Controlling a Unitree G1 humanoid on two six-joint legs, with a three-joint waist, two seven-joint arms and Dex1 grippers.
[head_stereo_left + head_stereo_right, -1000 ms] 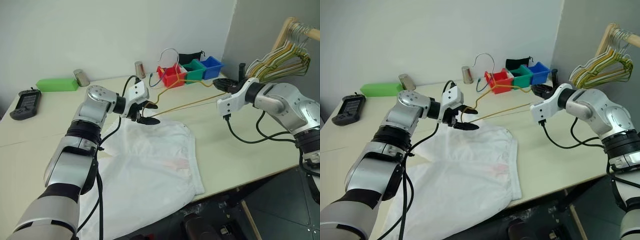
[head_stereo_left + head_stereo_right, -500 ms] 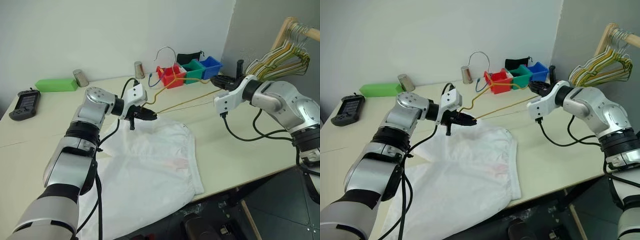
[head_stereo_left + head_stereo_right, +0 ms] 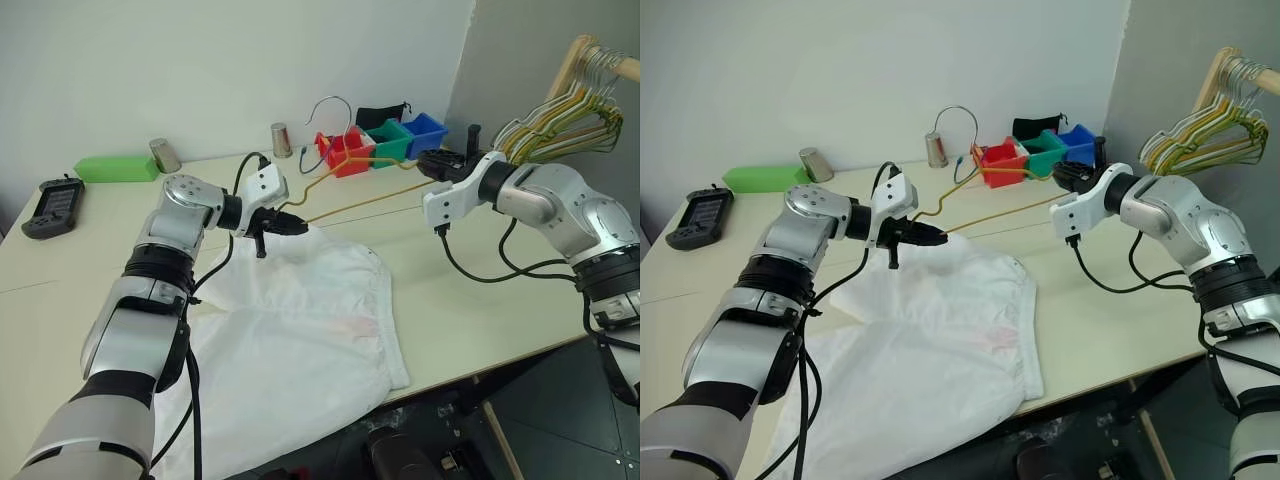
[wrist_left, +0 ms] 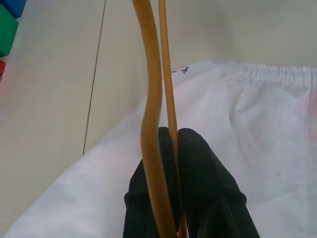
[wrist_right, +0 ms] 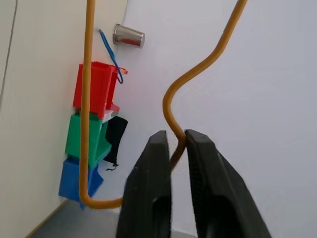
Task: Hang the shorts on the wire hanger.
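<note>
The white shorts point(image 3: 300, 320) lie spread flat on the table, waistband toward the right side. The yellow-gold wire hanger point(image 3: 365, 203) hangs in the air above the table's far half, its silvery hook point(image 3: 335, 100) pointing up. My left gripper point(image 3: 297, 226) is shut on the hanger's left corner, well above the shorts' far leg; the wire runs between its black fingers point(image 4: 198, 158). My right gripper point(image 3: 438, 161) holds the hanger's right corner, and the wire point(image 5: 173, 106) sits between its nearly closed fingers point(image 5: 153, 168).
Red point(image 3: 343, 152), green point(image 3: 388, 140) and blue point(image 3: 423, 130) bins stand at the back. Two metal cans point(image 3: 163, 155) point(image 3: 280, 140), a green box point(image 3: 115, 168) and a black handset point(image 3: 52, 207) sit at the far left. A bunch of hangers point(image 3: 560, 110) hangs from a wooden rail on the right.
My left gripper has gone from open beside the hanger's left corner to shut on it. The right gripper has stayed at the right corner.
</note>
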